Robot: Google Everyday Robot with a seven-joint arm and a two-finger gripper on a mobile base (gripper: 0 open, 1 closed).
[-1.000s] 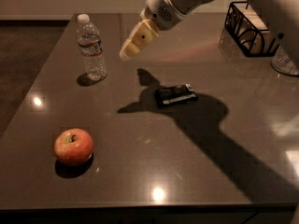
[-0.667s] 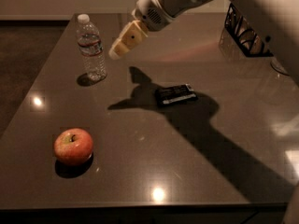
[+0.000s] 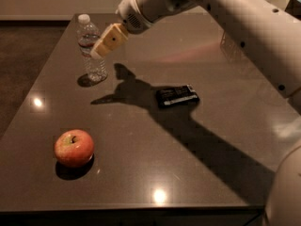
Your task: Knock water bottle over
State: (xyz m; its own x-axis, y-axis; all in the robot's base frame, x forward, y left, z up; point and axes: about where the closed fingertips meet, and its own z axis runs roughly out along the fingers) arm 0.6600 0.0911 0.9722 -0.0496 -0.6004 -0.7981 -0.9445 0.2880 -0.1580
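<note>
The water bottle stands upright at the far left of the dark table. It is clear and ribbed, with a white cap and a red-and-white label band. My gripper hangs from the white arm that comes in from the upper right. Its tan tip is right beside the bottle's right side at label height, overlapping it in this view; I cannot tell whether they touch.
A red apple sits at the near left. A flat black packet lies in the table's middle, in the arm's shadow. A dark wire basket is hidden at the far right behind the arm. My base fills the lower right corner.
My gripper has moved left and slightly down, from well right of the bottle to overlapping it in this view. The bottle, apple and packet have not moved.
</note>
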